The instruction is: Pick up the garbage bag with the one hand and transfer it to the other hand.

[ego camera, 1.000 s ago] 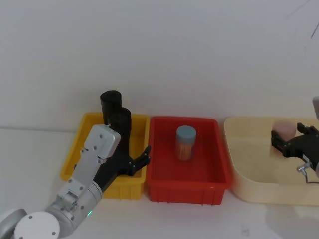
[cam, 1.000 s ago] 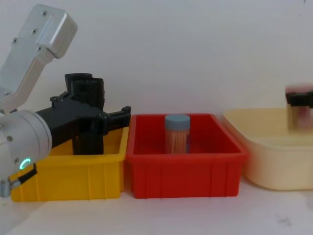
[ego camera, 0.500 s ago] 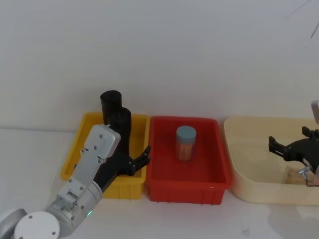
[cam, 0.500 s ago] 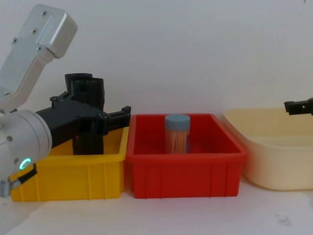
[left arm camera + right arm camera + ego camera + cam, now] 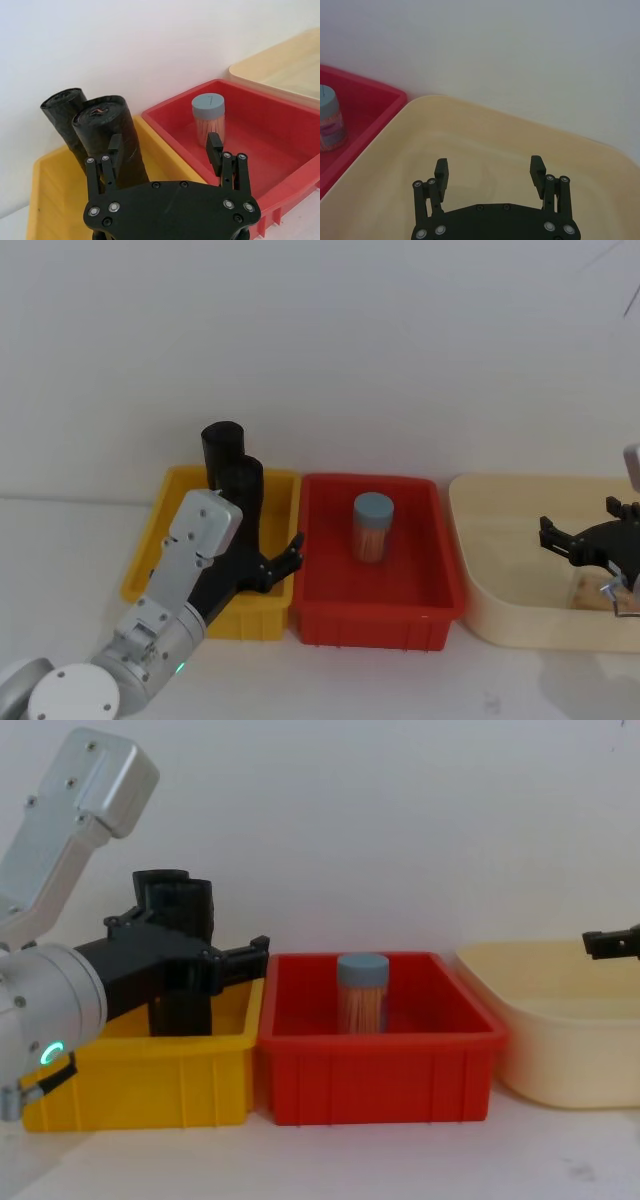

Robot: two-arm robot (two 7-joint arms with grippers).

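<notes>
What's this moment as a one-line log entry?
left gripper: open, at yellow bin | garbage bag: standing in bin, ungrasped | right gripper: open over cream tub | handover: not begun

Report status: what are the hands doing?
Left hand open at the yellow bin. Right hand open over cream tub. Garbage bag standing, ungripped, second roll in front.

Right gripper (image 5: 489, 165): over the cream tub (image 5: 490, 585), shifted slightly nearer the robot; fingers now spread and empty. Pale lump (image 5: 592, 592): a second ago a pink blur at the fingertips, now on the tub floor.
</notes>
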